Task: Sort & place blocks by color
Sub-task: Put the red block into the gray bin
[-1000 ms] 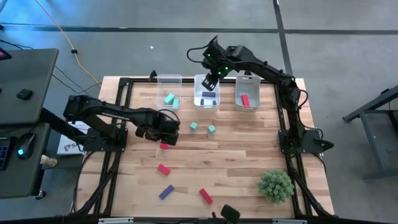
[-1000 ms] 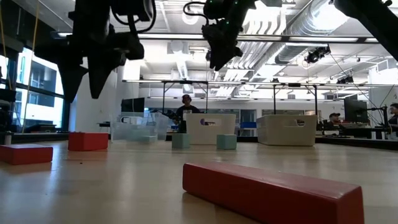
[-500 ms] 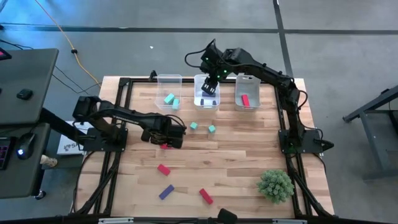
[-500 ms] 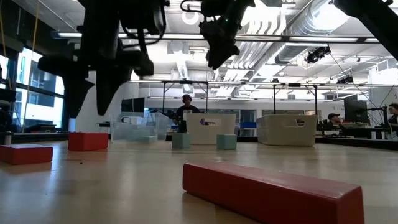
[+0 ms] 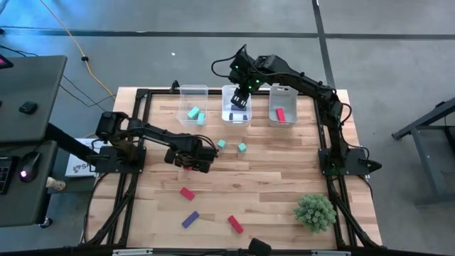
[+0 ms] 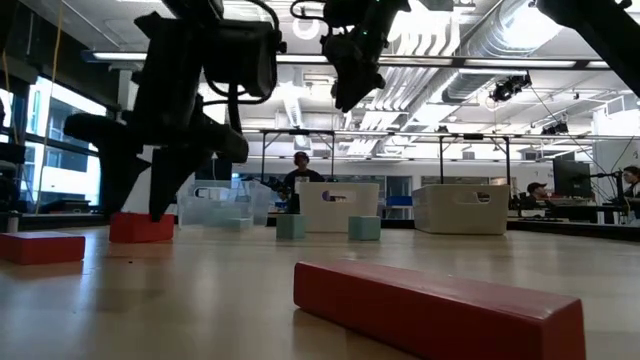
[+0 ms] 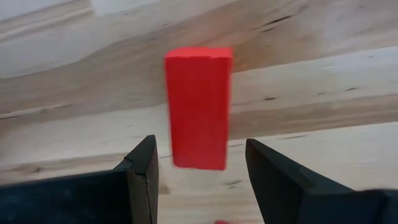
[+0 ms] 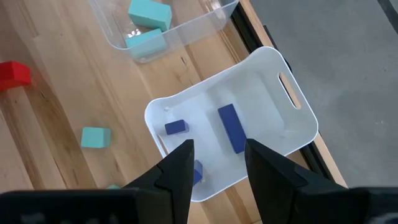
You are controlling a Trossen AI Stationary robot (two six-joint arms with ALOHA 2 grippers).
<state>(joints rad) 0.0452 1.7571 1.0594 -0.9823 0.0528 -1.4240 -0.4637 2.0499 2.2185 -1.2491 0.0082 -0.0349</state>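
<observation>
Pale wood fills the left wrist view: a red block [image 7: 199, 107] lies flat on the table [image 5: 284, 178], and the left gripper [image 7: 202, 163] hangs low over it with its two fingers apart, one on each side, neither touching it. From above, this gripper [image 5: 193, 161] sits left of the table's centre. Two teal blocks [image 5: 232, 145] lie loose just at its two o'clock. Toward six o'clock from it lie another red block [image 5: 187, 193], a purple bar [image 5: 190, 219] and a red bar [image 5: 235, 224].

At twelve o'clock on the table stand three bins. The left bin [image 5: 193, 91] holds teal blocks, the middle bin [image 5: 236, 119] purple ones, the right bin [image 5: 283, 92] a red one. The right gripper [image 5: 240, 97] hovers above the middle bin, fingers parted, holding nothing; its wrist view shows purple blocks [image 8: 234, 127] in the bin below.

A spiky green plant ball [image 5: 315, 211] sits at four o'clock.
</observation>
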